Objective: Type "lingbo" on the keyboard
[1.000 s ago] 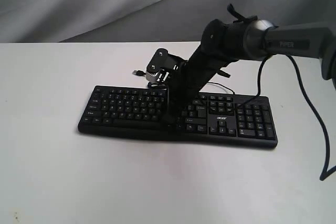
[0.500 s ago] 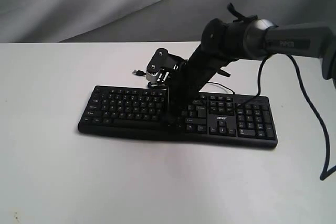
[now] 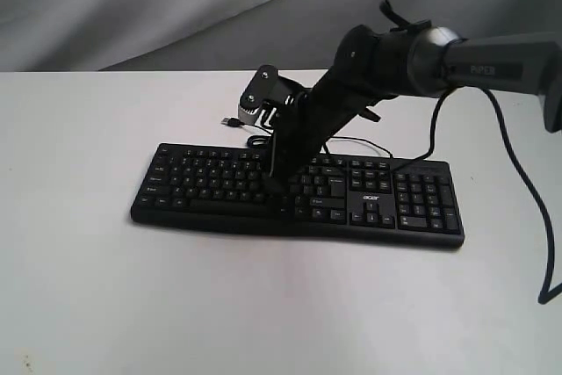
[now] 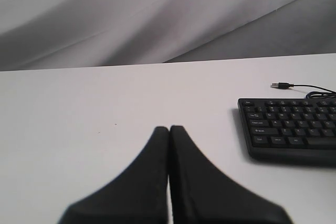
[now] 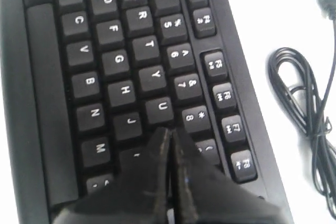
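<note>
Two end effectors, both pinched shut and holding nothing. Our left end effector (image 4: 169, 129) sits off the left end of the keyboard (image 3: 211, 177), well apart from it. The keyboard lies flat on the white surface (image 3: 79, 261), its long side running left to right. Our right end effector (image 5: 169, 132) points down at the keys just beside the U key (image 5: 159, 109). We think the I key is next: near, toward the keyboard's back edge and left end.

My right gripper (image 5: 169, 136) — jaws together — is pointing at the keyboard (image 5: 113, 59) beside U and J. A cable (image 5: 294, 98) is lying coiled alongside.
</note>
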### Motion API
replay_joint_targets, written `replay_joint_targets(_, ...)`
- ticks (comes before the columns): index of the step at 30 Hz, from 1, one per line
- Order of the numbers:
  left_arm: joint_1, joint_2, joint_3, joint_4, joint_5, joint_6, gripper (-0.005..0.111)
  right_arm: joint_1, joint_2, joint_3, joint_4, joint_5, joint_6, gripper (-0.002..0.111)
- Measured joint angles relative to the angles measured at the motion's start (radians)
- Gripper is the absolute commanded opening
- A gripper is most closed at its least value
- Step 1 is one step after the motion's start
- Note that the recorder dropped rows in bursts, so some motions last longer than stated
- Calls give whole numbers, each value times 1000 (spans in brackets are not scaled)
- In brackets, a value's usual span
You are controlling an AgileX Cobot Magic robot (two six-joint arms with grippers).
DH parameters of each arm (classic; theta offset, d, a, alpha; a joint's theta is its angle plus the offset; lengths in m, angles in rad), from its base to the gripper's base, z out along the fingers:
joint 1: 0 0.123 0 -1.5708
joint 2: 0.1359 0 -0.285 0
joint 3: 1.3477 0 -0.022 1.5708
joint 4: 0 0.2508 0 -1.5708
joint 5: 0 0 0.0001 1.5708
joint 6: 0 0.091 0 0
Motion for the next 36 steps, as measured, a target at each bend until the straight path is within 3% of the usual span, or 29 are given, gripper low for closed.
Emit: replay_joint_targets(36, 0, 0, 0, 0, 0, 0, 1, 11, 24, 0, 49, -38, -23, 0)
